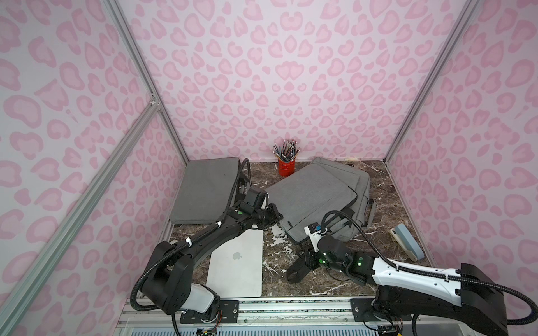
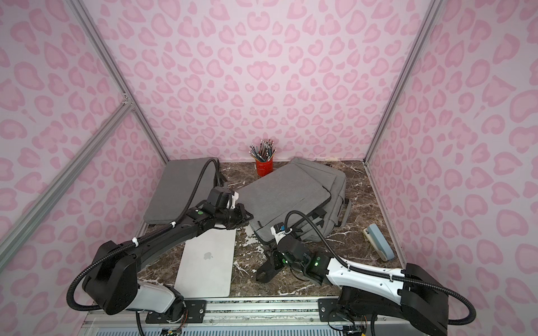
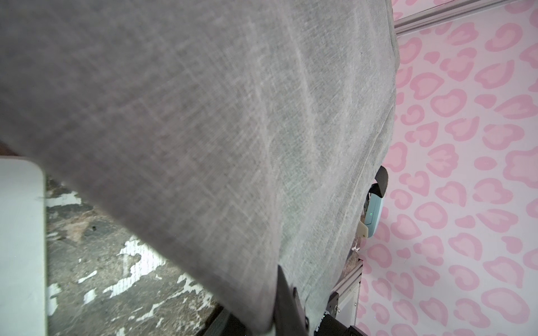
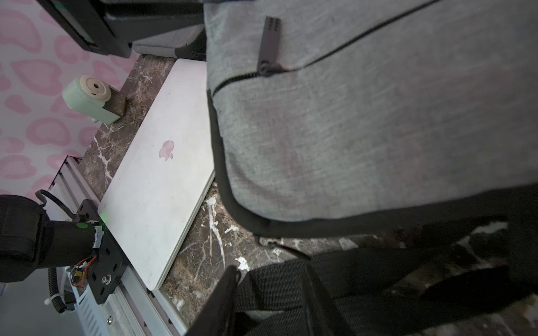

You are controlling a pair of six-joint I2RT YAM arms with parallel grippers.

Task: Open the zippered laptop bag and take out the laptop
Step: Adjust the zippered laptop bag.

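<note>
walls (image 1: 291,72): pink leopard-spot print (aluminium-framed) | tabletop (image 1: 390,192): dark marble — white veins | light: soft, even

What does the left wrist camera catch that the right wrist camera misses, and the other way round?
Left wrist only: a blue-grey stapler-like tool. Right wrist only: the zipper pull, a black strap, the apple logo on the laptop's lid, and a pale green gadget. Both: the grey laptop bag, the silver laptop and the marble table.
</note>
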